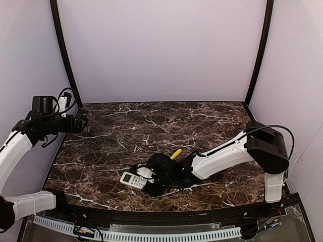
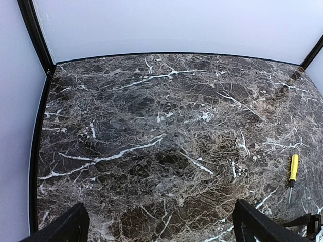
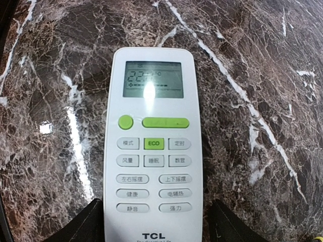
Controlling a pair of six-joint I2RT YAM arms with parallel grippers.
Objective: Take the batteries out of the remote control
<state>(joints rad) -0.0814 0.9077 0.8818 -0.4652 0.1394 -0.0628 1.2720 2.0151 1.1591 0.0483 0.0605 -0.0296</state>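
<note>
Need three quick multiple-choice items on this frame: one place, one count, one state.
1. Where is the screwdriver? A on the floor; B on the table by the right arm; C leaning on the back wall.
2. Green buttons on the remote? A one; B three; C five.
3. The remote lies: A face up; B face down; C on end.
B: it rests on the marble. B: round, bar, ECO. A: screen and buttons show.
</note>
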